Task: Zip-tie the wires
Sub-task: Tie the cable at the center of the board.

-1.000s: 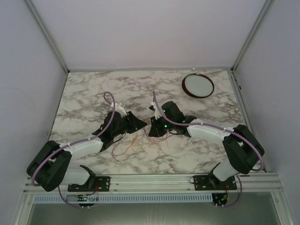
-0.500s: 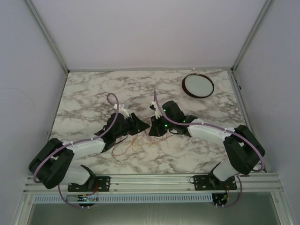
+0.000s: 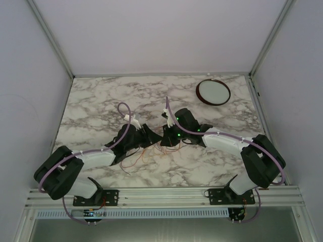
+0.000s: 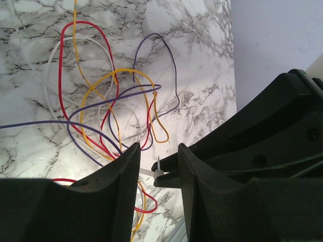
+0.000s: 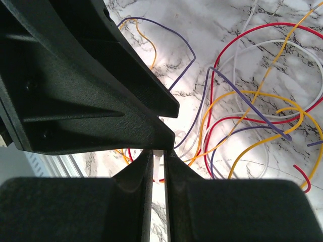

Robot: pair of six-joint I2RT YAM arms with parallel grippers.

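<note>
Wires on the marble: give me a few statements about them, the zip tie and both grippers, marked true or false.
1. The thin coloured wires lie spread loose on the marble table. True.
2. The right gripper is wide open. False: it is shut on a white plastic zip tie.
3. The dark-rimmed round white dish lies on the wires. False: it sits apart, at the table's far right.
4. The left gripper has its fingers apart. True.
</note>
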